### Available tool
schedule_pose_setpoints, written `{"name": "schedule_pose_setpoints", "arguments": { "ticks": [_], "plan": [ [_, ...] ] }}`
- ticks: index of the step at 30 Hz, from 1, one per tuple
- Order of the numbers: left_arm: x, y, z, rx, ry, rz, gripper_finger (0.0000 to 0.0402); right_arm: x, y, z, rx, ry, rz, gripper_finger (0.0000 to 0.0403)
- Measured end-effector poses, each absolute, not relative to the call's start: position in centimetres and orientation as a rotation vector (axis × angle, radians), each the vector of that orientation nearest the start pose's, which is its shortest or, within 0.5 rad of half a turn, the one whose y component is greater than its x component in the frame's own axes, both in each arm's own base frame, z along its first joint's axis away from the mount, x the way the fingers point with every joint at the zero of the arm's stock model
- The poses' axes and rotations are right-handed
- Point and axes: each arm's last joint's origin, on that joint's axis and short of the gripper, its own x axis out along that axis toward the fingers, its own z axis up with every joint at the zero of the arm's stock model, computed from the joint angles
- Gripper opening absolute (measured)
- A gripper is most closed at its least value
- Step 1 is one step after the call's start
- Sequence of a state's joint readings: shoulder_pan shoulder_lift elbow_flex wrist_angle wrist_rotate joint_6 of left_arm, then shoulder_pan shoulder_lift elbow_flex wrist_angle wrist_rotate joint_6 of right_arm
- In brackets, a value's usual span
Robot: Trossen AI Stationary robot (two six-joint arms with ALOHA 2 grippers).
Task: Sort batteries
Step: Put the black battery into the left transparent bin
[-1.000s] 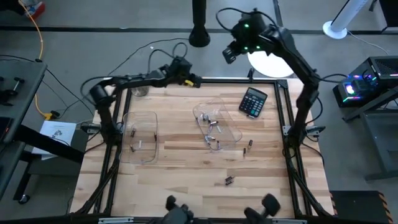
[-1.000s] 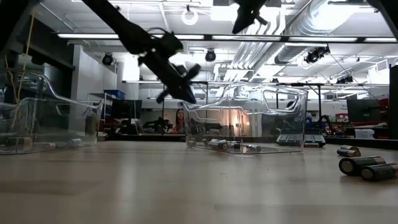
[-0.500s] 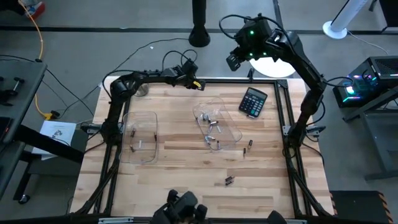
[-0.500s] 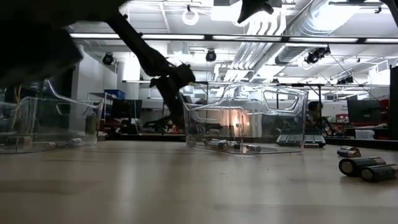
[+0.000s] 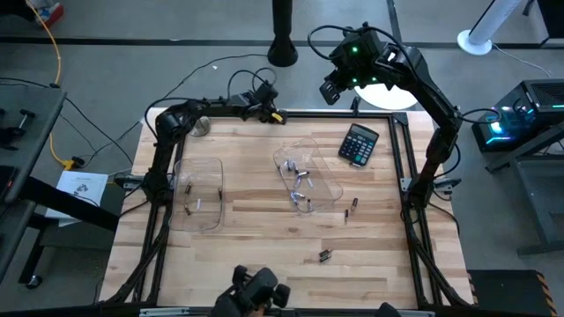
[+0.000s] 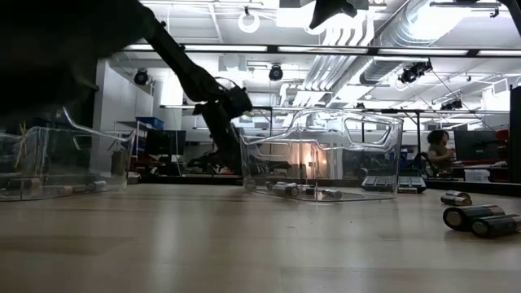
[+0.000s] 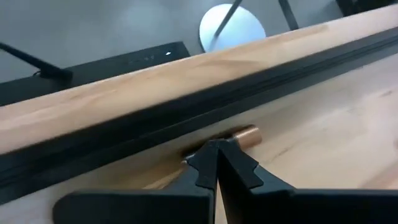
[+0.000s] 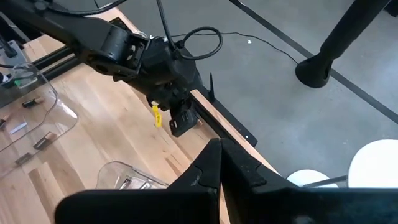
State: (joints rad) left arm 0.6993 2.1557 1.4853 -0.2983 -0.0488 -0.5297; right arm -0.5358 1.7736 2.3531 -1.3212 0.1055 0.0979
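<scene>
The left gripper, fingers pressed together, sits just before a small copper-coloured cylindrical battery by the table's black rail. The right gripper, fingers also together, hangs beyond the far edge.

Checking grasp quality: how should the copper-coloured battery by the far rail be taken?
Probably from above, left claw closing on both ends of the battery: it lies flat along the black rail, leaving little room behind for a finger. Right claw waits aloft.
</scene>
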Motion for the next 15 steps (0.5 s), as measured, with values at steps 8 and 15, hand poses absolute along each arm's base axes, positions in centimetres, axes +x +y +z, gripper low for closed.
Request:
{"name": "schedule_pose_setpoints", "arguments": {
  "ticks": [8, 15],
  "plan": [
    [34.83, 29.45, 13.23, -0.766, 0.695, 0.938, 0.0, 27.06, -16.45, 48.11, 0.25, 0.707, -0.648, 0.0],
    [34.94, 29.19, 12.86, -0.777, 0.72, 0.919, 0.0, 27.06, -16.42, 48.09, 0.253, 0.71, -0.642, 0.0]
  ]
}}
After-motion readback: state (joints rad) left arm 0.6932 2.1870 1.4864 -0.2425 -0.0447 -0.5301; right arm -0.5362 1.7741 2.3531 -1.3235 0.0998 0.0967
